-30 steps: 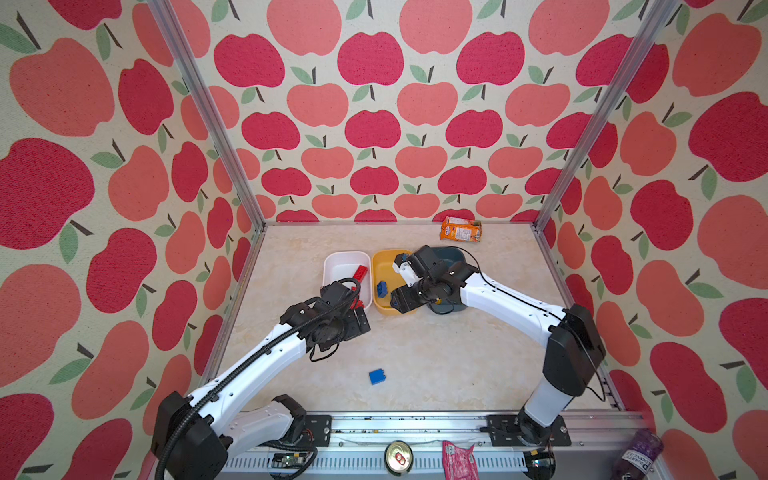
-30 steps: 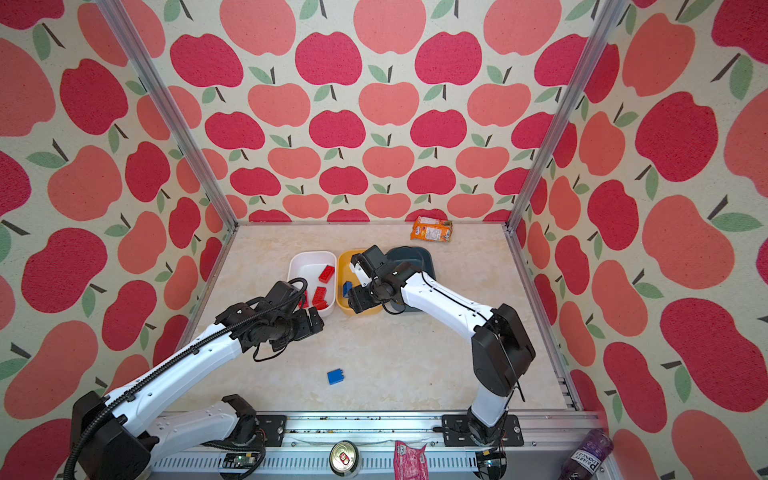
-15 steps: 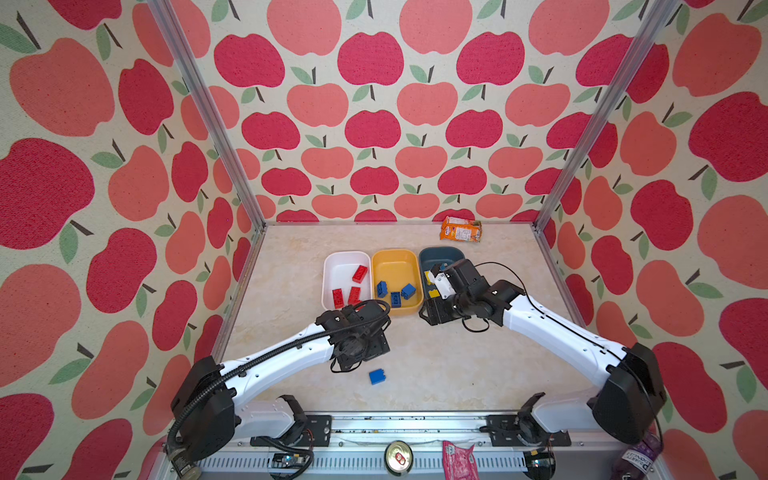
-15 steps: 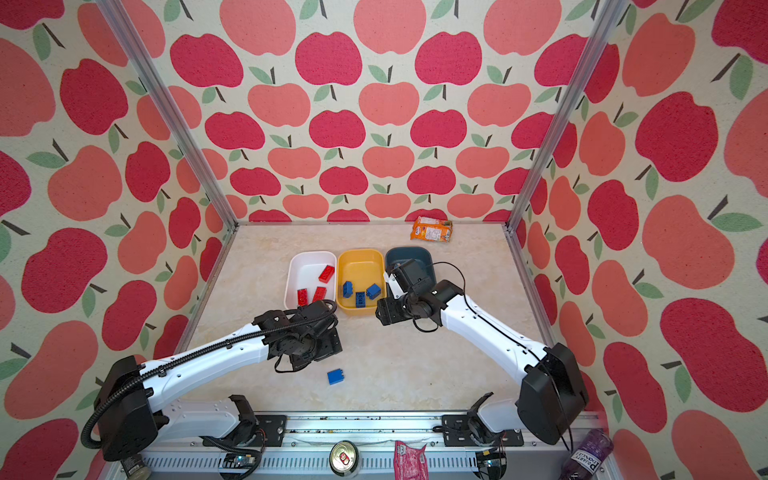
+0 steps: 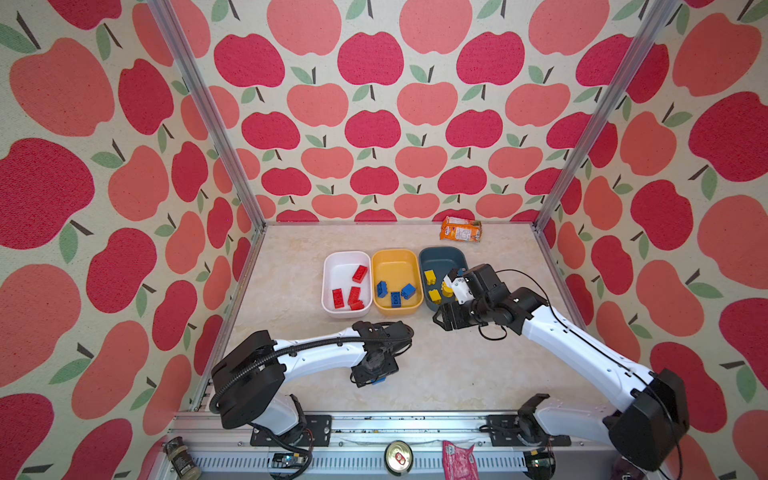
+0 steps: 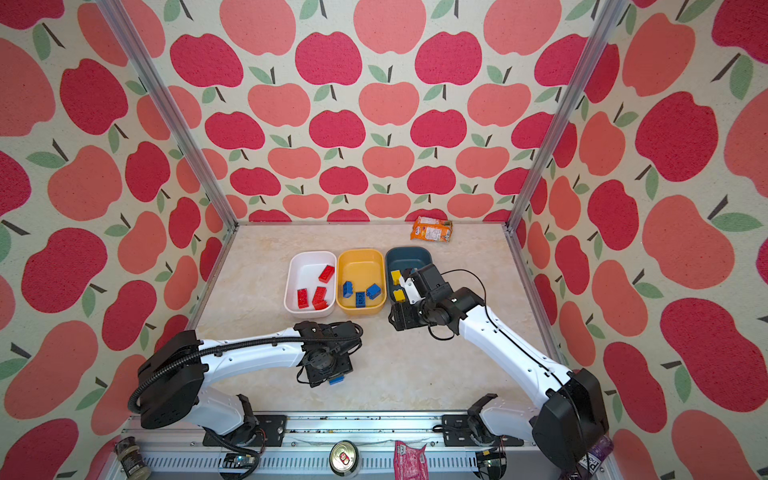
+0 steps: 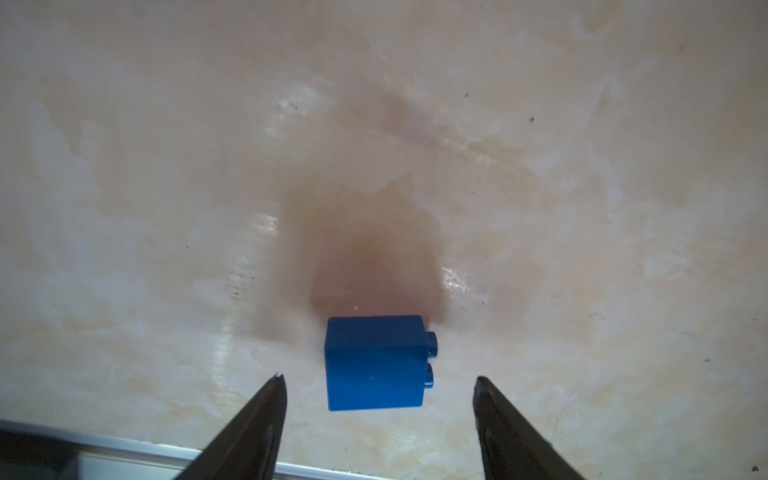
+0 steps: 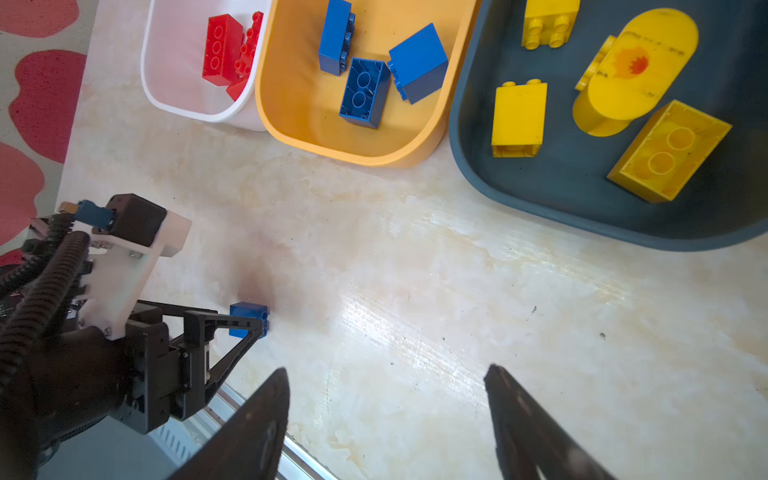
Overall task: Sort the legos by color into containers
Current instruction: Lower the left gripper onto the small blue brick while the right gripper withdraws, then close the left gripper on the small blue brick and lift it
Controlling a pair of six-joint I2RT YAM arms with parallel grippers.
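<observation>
Well away across the counter (image 5: 457,374), the white tub (image 5: 332,266) holds red legos (image 5: 360,273), the yellow tub (image 5: 395,254) blue legos (image 5: 408,291), the dark tub (image 5: 440,253) yellow legos (image 5: 429,276). One blue brick (image 7: 374,365) lies on the counter between my left fingers (image 7: 274,399), spread and not touching it; my right fingers (image 8: 270,399) hang spread, empty.

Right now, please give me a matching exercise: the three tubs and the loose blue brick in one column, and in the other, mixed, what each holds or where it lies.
1. white tub
2. yellow tub
3. dark blue-grey tub
4. loose blue brick

a. holds yellow bricks
b. on the table, between the open jaws of the left gripper
c. holds red bricks
d. holds blue bricks

Pairs: 1-c, 2-d, 3-a, 4-b.
</observation>
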